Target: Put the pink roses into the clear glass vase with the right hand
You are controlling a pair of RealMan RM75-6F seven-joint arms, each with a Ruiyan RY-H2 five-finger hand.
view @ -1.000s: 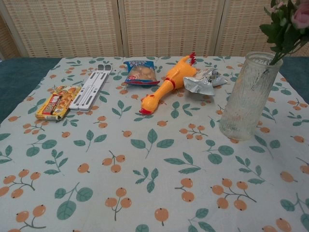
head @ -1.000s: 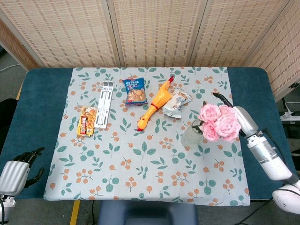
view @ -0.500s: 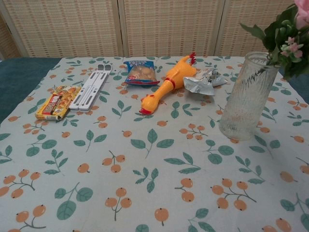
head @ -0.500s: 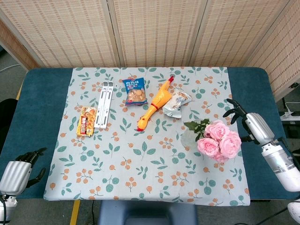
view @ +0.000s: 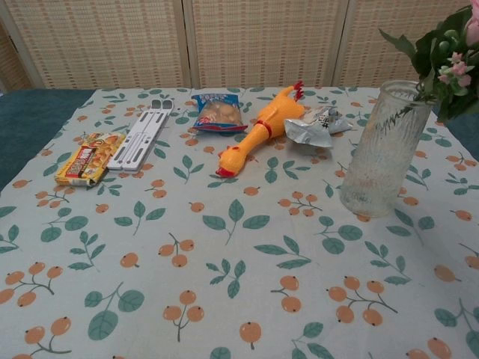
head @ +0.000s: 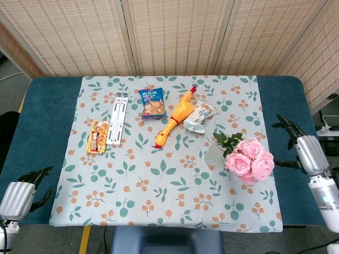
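The pink roses (head: pixel 248 160) stand in the clear glass vase (view: pixel 380 150), their blooms leaning over its rim toward the front right; green leaves and a pink bloom edge show above the vase (head: pixel 214 154) in the chest view as roses (view: pixel 447 52). My right hand (head: pixel 304 148) is off to the right over the blue table edge, fingers spread, holding nothing and apart from the flowers. My left hand (head: pixel 20 193) rests low at the front left corner, fingers loosely apart, empty. Neither hand shows in the chest view.
A yellow rubber chicken (head: pixel 176 116), a silver wrapper (head: pixel 199 116), a blue snack bag (head: pixel 152 103), a white folding stand (head: pixel 116 117) and an orange snack pack (head: pixel 97 136) lie across the back half of the floral cloth (head: pixel 159 185).
My right hand let go of the roses and drew back to the right. The bouquet dropped into the vase and tipped toward the front right.
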